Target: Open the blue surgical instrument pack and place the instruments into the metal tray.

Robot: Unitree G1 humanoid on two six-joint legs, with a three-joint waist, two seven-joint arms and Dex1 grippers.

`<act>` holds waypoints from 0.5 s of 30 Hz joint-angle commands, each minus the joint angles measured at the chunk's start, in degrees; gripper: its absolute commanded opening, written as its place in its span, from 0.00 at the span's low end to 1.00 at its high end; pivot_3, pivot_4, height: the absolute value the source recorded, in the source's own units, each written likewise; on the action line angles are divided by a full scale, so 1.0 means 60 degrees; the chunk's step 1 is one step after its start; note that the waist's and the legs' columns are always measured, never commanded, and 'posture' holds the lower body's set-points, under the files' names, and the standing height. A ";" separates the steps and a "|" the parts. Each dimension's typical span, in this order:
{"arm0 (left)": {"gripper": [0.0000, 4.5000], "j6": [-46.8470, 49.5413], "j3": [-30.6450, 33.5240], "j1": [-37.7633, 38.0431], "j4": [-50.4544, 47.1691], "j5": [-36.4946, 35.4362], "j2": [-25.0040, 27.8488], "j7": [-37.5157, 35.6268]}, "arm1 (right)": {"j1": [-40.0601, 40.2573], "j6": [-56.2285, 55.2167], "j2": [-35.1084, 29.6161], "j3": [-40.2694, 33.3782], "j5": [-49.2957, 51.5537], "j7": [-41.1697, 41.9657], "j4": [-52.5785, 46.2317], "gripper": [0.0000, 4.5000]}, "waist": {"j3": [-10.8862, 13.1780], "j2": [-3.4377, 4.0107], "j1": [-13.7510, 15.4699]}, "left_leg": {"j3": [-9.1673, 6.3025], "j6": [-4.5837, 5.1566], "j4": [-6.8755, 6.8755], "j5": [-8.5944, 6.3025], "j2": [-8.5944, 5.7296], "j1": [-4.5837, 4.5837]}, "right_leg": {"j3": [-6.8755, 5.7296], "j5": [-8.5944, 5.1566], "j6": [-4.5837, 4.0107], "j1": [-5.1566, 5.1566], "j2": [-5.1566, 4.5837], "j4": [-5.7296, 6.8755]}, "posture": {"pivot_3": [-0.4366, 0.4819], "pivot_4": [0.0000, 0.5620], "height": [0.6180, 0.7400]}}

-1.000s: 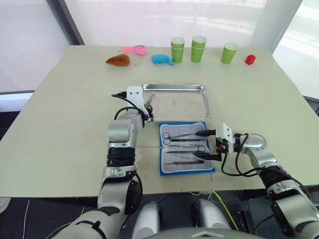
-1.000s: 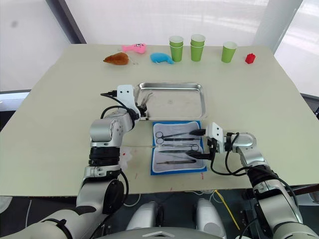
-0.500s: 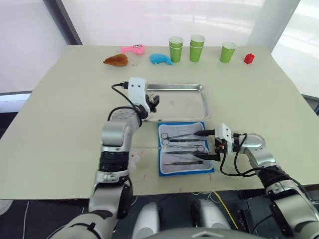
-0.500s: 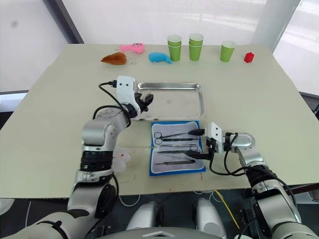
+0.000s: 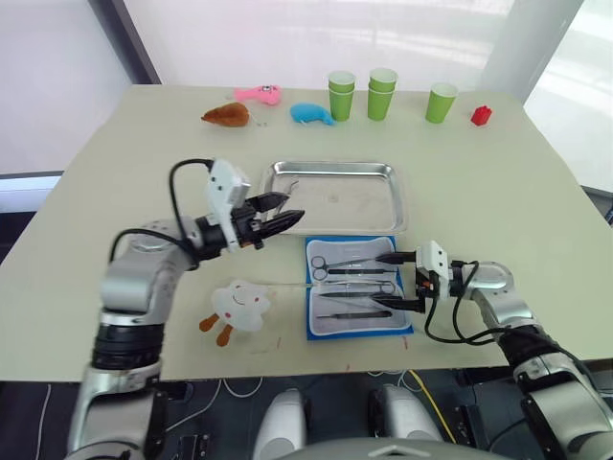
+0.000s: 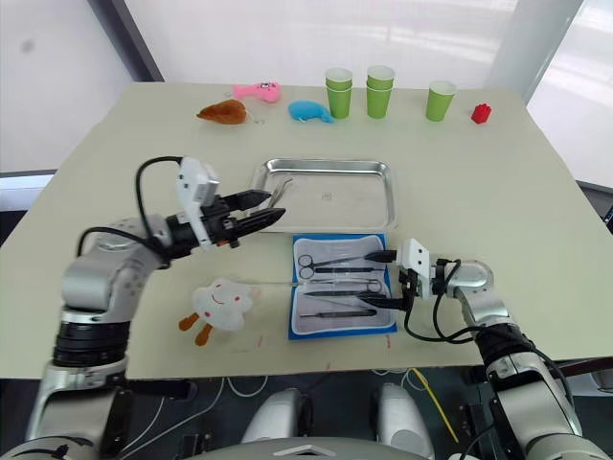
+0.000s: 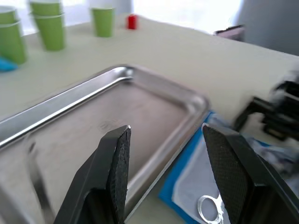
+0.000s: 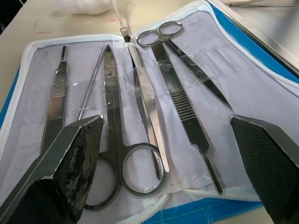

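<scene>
The pack [image 5: 358, 285] lies open on the table, just in front of the tray [image 5: 337, 196]. One thin tool [image 5: 287, 195] is already in the tray. Most tools [image 8: 145, 102] are in the pack and need moving. The left gripper [image 5: 280, 218] hangs open and empty beside the tray. The right gripper [image 5: 396, 281] is wide open and empty at the pack's edge.
</scene>
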 commanded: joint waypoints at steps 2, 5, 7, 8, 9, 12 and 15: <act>0.57 -0.1036 0.0466 0.0039 0.0547 -0.0310 0.1236 -0.2034 | 0.1272 0.0647 -0.0606 0.0518 -0.1084 -0.0331 0.0472 1.00 | -0.0010 0.0008 0.0048 | 0.0002 0.0000 -0.0040 0.0000 -0.0002 -0.0004 | -0.0058 0.0000 0.0000 0.0004 -0.0036 -0.0049 | 0.48 0.27 1.00; 0.75 -0.1950 0.0426 0.0186 0.0985 -0.0191 0.2144 -0.3568 | 0.1592 0.0700 -0.0778 0.0582 -0.1012 -0.0216 0.0117 1.00 | -0.0011 0.0005 0.0149 | 0.0001 0.0002 -0.0096 0.0001 -0.0006 -0.0018 | -0.0150 0.0000 0.0000 0.0000 -0.0098 -0.0105 | 0.48 0.27 1.00; 0.96 -0.2496 0.0307 0.0184 0.1267 -0.0127 0.2531 -0.4438 | 0.1701 0.0712 -0.0875 0.0607 -0.1020 -0.0221 0.0058 1.00 | -0.0011 0.0005 0.0198 | 0.0001 0.0001 -0.0133 0.0001 -0.0009 -0.0027 | -0.0157 0.0000 -0.0001 -0.0009 -0.0101 -0.0143 | 0.48 0.27 1.00; 0.99 -0.2569 0.0288 0.0188 0.1255 -0.0206 0.2618 -0.4664 | 0.1794 0.0686 -0.0939 0.0598 -0.0996 -0.0210 0.0009 1.00 | -0.0012 0.0005 0.0226 | 0.0001 0.0001 -0.0147 0.0001 -0.0009 -0.0028 | -0.0164 -0.0001 -0.0002 -0.0009 -0.0103 -0.0154 | 0.48 0.27 1.00; 0.99 -0.2658 0.0219 0.0095 0.1348 -0.0265 0.2711 -0.4980 | 0.1842 0.0718 -0.0966 0.0604 -0.0968 -0.0211 -0.0025 1.00 | -0.0012 0.0005 0.0240 | -0.0002 0.0001 -0.0159 0.0000 -0.0009 -0.0036 | -0.0173 -0.0001 -0.0002 -0.0009 -0.0105 -0.0173 | 0.48 0.27 1.00; 0.99 -0.3195 -0.0127 -0.0108 0.1548 -0.0348 0.2931 -0.5528 | 0.2050 0.0755 -0.1121 0.0645 -0.0928 -0.0182 -0.0252 1.00 | -0.0012 0.0005 0.0260 | -0.0004 0.0004 -0.0161 -0.0001 -0.0012 -0.0054 | -0.0179 0.0000 -0.0001 -0.0009 -0.0112 -0.0196 | 0.48 0.27 1.00; 0.99 -0.3442 -0.0566 -0.0239 0.1602 -0.0663 0.3079 -0.5551 | 0.2281 0.0852 -0.1276 0.0550 -0.0757 -0.0262 -0.0548 1.00 | -0.0012 0.0004 0.0278 | -0.0010 0.0016 -0.0161 -0.0006 -0.0016 -0.0074 | -0.0188 0.0000 -0.0001 -0.0007 -0.0115 -0.0227 | 0.48 0.27 1.00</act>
